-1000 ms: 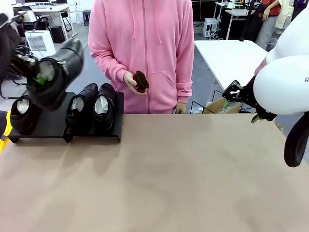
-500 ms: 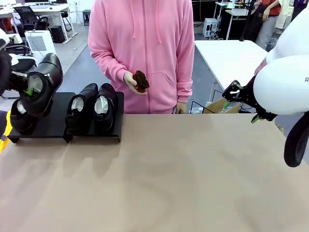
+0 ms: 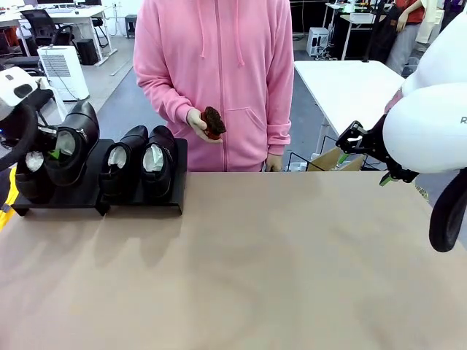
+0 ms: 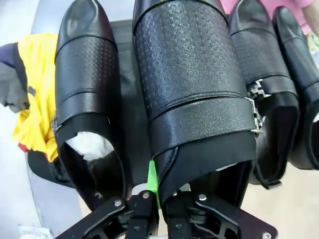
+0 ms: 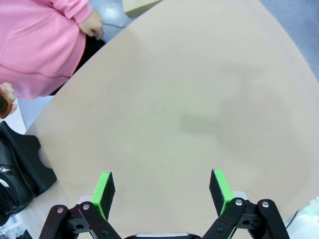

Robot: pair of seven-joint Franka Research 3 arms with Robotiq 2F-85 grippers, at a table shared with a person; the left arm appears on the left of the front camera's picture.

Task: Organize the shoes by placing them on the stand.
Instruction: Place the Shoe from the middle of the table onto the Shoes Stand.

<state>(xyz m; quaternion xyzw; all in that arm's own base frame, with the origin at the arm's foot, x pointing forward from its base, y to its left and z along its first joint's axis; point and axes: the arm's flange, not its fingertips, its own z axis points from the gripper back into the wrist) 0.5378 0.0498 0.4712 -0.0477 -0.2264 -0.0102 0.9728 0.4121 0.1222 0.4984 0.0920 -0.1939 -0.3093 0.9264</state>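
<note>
We're on the last placement: left gripper (image 4: 154, 211) is clamped tight on the heel collar of the fourth shoe (image 4: 192, 94), one green pad (image 4: 152, 181) showing on the collar's outer side, holding it over the stand (image 3: 87, 186). Stand surface shows as a dark strip just beyond the fingers, between the held shoe and the one beside it. The gap it's aimed at sits between the end shoe (image 3: 33, 171) on one side and the pair (image 3: 139, 164) on the other. We can't tell if the sole touches yet. Next, we'd say: lower until flat, let go, back out without nudging neighbours. Right gripper (image 5: 162, 191) is wide open, empty, over bare table (image 5: 199, 99), well apart from the shoes.
</note>
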